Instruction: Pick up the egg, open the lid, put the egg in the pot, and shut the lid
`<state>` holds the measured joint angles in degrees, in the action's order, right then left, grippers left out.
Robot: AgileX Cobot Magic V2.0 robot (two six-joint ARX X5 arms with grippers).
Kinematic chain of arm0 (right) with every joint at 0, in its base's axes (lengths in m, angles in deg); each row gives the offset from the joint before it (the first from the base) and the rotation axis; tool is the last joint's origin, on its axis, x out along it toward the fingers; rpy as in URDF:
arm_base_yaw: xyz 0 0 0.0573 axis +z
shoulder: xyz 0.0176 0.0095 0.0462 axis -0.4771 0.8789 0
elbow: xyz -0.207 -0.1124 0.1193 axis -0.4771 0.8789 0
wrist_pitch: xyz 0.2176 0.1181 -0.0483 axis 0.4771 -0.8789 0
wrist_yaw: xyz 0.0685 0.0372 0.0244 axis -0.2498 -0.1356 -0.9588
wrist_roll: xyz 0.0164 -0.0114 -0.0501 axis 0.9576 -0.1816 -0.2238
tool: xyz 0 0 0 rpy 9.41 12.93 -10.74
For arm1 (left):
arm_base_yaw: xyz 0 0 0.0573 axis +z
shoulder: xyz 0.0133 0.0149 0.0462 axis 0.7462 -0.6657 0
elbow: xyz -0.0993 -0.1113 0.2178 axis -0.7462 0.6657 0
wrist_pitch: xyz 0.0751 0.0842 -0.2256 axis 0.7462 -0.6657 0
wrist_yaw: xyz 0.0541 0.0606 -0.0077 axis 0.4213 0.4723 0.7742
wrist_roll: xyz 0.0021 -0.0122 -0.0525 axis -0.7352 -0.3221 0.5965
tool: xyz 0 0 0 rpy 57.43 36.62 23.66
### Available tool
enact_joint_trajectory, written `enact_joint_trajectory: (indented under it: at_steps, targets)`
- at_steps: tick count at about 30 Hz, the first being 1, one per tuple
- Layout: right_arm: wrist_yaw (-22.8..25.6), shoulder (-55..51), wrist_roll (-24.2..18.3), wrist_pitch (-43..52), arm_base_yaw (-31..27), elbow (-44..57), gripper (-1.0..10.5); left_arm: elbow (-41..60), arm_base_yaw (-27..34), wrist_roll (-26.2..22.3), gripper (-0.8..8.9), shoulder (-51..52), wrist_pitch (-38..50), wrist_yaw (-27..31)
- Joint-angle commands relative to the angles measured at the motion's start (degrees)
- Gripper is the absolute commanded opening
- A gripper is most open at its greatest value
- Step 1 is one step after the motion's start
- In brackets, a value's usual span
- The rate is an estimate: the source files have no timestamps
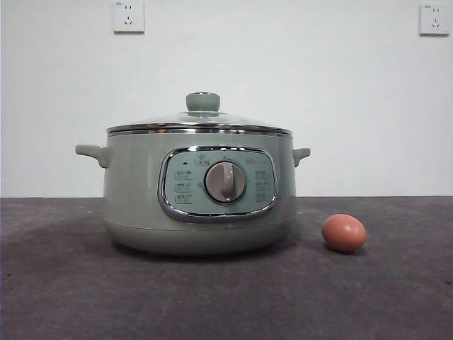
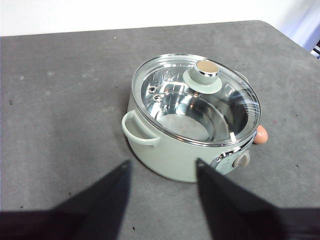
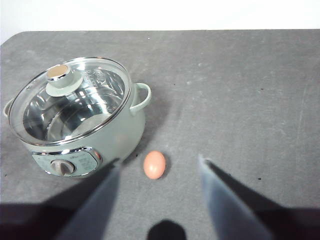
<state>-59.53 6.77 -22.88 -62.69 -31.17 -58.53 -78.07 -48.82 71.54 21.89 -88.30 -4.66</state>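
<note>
Grey table [image 1: 64, 283], white wall behind with two sockets [image 1: 128, 16]. Pot [image 1: 134, 191] sits mid-table, lid [image 1: 199, 122] seated on it. Egg [image 1: 344, 232] lies on the table just beside the pot, on its dial side. Left gripper [image 2: 162, 172] and right gripper [image 3: 159, 167] both hover above, jaws spread, holding nothing.

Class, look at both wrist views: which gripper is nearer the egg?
Right. The right gripper hangs open well above the egg, which lies between its jaws in that view. The left gripper is across the pot, which hides most of the egg from it.
</note>
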Motion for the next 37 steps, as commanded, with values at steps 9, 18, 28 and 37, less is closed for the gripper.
enact_joint_trajectory:
  at_steps: [9, 18, 28, 37]
  targets:
    - [-0.20, 0.02, -0.28, 0.37, 0.09, 0.00, 6.3, -0.37, -0.59, 0.94, 6.91, -2.14, 0.52, -0.33]
    - [-0.24, 1.88, -0.07, 0.11, 0.09, -0.02, 6.3, -6.19, -5.51, 0.35, 6.91, -10.75, 0.81, -0.26]
    - [-2.23, 4.85, 0.11, -1.03, 0.09, -0.02, 6.3, -16.61, -15.78, -1.07, 6.91, -28.81, 6.69, 0.96]
    - [-2.36, 6.03, 0.13, -1.33, 0.09, -0.02, 6.3, -27.28, -23.74, -5.31, 6.91, -47.87, 10.58, 9.51]
